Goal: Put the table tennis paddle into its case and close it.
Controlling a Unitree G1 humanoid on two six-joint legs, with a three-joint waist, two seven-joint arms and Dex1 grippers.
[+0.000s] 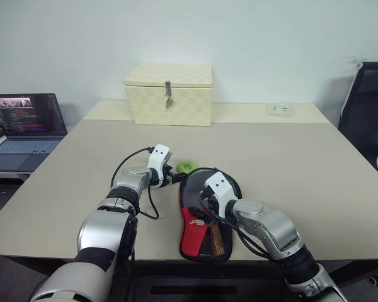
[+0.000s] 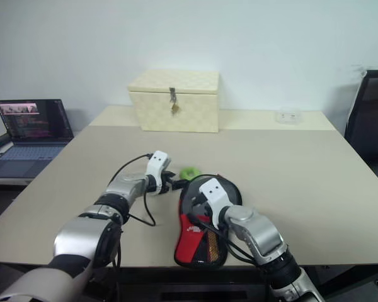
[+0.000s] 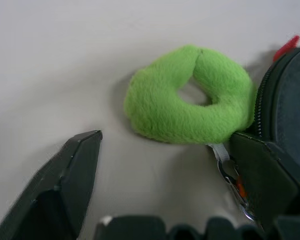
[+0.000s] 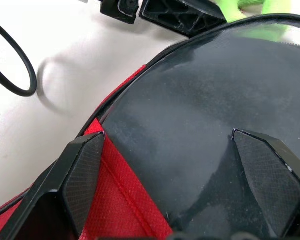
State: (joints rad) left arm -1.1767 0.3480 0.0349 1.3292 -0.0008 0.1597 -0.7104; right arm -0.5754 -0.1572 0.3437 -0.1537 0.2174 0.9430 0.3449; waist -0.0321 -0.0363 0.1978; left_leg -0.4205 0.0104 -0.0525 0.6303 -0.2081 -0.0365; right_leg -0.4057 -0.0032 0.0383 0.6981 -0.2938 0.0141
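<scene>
the beige table (image 1: 290,157) has a smooth matte top; its near edge is partly hidden behind both arms. at the back stands a cream woven box (image 1: 170,94), rectangular, with a metal latch on its front. off the table's left side an open laptop (image 1: 26,123) shows a lit screen, its text too small to read, and a dark chair (image 1: 368,113) is cut off at the right edge. a small pale object (image 1: 280,110) near the far right corner is too small to make out.

the case (image 1: 205,229), a black paddle-shaped fabric pouch with a red mesh pocket, lies flat near the table's front edge, its round end pointing away from the robot. its upper part is covered by the right arm, so whether the zipper is fully shut cannot be told, and the table tennis paddle itself cannot be made out.

the right gripper (image 4: 182,172) hangs just above the case's smooth black panel and red mesh, its black ribbed fingers spread wide with nothing between them. the left gripper (image 3: 162,192) sits at the case's rim; its fingers stand apart, one beside the zipper's metal pull, grasping nothing clearly.

a fuzzy green ring (image 3: 190,95), soft and plush, lies touching the case's round end.
</scene>
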